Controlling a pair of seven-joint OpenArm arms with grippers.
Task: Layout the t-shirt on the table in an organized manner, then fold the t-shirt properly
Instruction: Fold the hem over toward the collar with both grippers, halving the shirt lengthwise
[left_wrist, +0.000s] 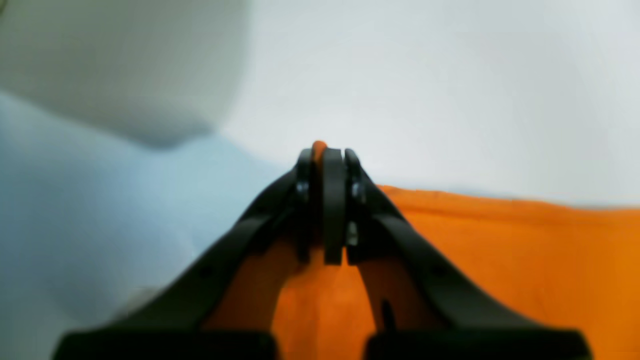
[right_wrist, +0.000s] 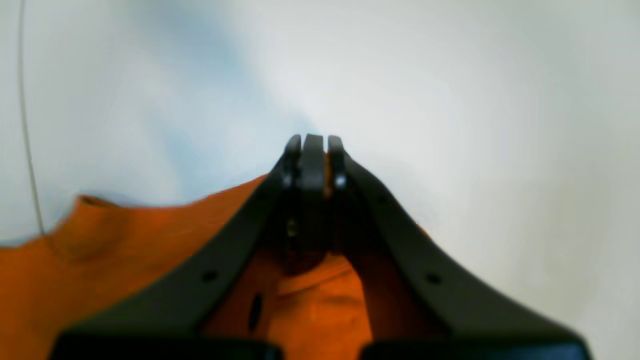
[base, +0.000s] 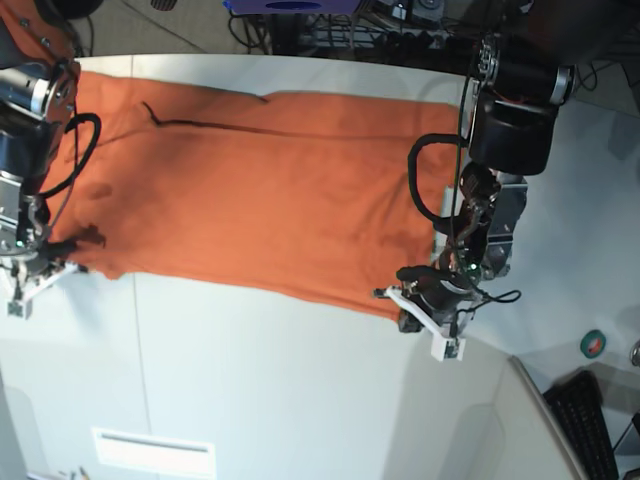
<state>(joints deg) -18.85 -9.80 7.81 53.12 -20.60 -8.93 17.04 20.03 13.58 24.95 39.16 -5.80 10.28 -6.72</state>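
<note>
My left hand (left_wrist: 325, 165) is matte black: two curved fingers (left_wrist: 235, 260) flaring wide toward the wrist, with a flat black pad between the tips and small silver screws on either side. My right hand (right_wrist: 312, 150) is built the same, black with bright screw heads near the tip and round holes in the flared fingers (right_wrist: 210, 275). From the base view my arms are black and grey blocks with looping black cables, white brackets by each hand, and a small green light.

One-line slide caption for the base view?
Both arms pinch the near edge of the orange t-shirt spread across the white table.
</note>
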